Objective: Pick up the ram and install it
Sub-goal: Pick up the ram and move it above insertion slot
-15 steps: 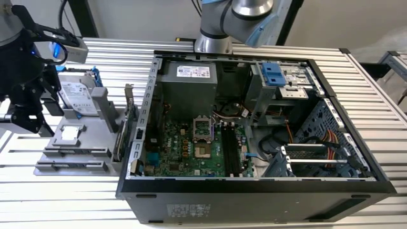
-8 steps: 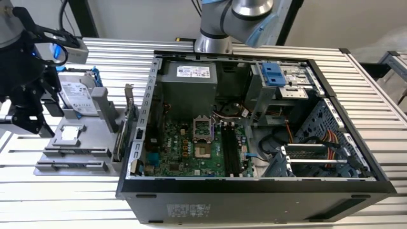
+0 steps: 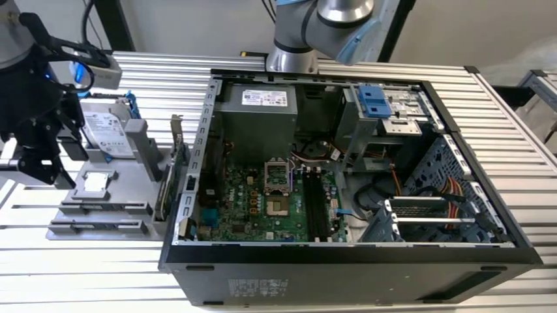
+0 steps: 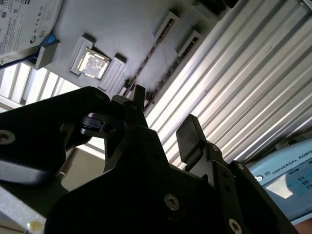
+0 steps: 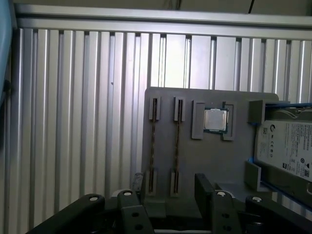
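Note:
Two ram sticks stand on edge in slotted holders of a grey fixture plate (image 5: pixel 204 161). In the first wrist view one ram stick (image 5: pixel 154 146) lies beside the other (image 5: pixel 177 146). In the second wrist view they show as thin dark strips (image 4: pixel 148 61). My gripper (image 5: pixel 170 187) hovers above the plate's end near the sticks, open, with nothing between its black fingers (image 4: pixel 189 136). In the exterior view the gripper (image 3: pixel 44 171) hangs over the fixture at the exterior view's left.
The fixture also holds a processor chip (image 5: pixel 215 120) and a silver hard drive (image 5: pixel 285 146). An upright card with a metal bracket (image 3: pixel 174 163) stands between the fixture and the open computer case (image 3: pixel 348 257). Black memory slots (image 3: pixel 315 203) lie on the motherboard. Ribbed aluminium table (image 5: pixel 73 122) surrounds everything.

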Motion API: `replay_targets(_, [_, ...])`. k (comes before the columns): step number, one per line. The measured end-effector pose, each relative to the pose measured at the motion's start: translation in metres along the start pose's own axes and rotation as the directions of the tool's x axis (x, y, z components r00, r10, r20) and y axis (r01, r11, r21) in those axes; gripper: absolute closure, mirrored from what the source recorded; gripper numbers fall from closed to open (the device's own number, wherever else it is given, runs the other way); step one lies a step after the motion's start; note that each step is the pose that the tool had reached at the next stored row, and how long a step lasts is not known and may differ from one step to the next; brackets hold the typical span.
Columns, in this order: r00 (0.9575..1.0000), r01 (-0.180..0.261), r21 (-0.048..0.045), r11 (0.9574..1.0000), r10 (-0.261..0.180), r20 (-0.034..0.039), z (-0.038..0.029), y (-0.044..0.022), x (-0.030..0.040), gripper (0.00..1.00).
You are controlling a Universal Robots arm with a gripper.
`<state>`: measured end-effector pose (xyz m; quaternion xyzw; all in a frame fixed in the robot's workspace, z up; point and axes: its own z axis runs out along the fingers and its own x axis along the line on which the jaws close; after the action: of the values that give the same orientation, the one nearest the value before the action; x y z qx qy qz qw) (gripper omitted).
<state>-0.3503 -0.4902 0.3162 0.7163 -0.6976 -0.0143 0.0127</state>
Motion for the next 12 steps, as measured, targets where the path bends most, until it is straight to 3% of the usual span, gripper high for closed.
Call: replay_targets(12, [1.0000,0.000,-0.0001,1.0000,0.000,-0.0002,0.0039,-0.0002,0.0000,0.00])
